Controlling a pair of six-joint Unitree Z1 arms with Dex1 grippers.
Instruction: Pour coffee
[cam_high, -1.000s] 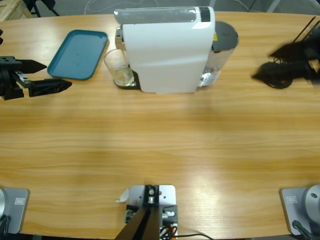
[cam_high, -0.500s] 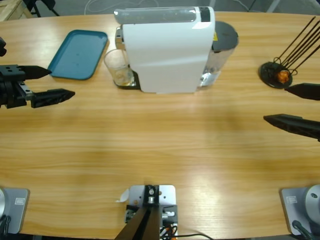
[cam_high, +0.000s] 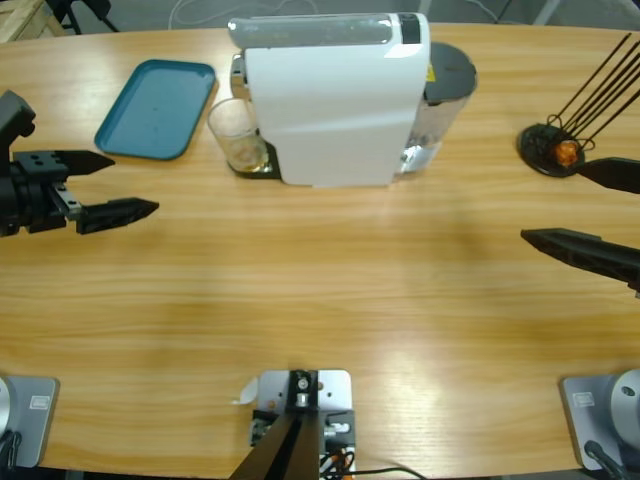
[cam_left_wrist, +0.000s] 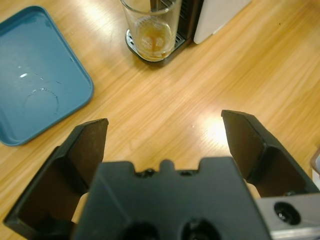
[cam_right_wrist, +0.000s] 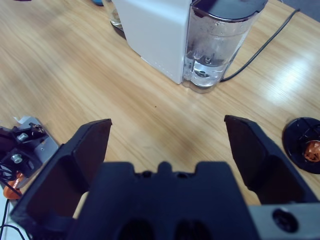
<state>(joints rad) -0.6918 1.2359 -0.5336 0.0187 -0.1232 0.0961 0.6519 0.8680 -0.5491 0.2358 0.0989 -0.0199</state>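
Hovering low over the far-left stretch of the wooden table (cam_high: 320, 300), the left gripper (cam_high: 110, 185) has its jaws spread wide with nothing between them, and it points straight toward the glass, which reads as lining up for a grab. Over on the right edge, the right gripper (cam_high: 590, 210) is just as wide open and just as empty, its jaws aimed inward across bare wood, one of them close to the capsule stand.

Moving farther back on the left, the blue tray (cam_high: 158, 108) lies flat and empty, likely waiting as the place where a drink gets set down. Just right of it, the glass tumbler (cam_high: 238, 136) stands upright on the machine's drip plate, tucked under the spout of the white coffee machine (cam_high: 335, 100). Inside it sits the coffee (cam_left_wrist: 154, 39), a shallow brownish pool at the bottom, so that is the task's liquid, and nobody has hold of it yet.

Behind the machine's right end, the clear water tank (cam_right_wrist: 220, 45) holds water. Far right, a black wire capsule stand (cam_high: 555, 148) carries one orange capsule, off to the side of the action.
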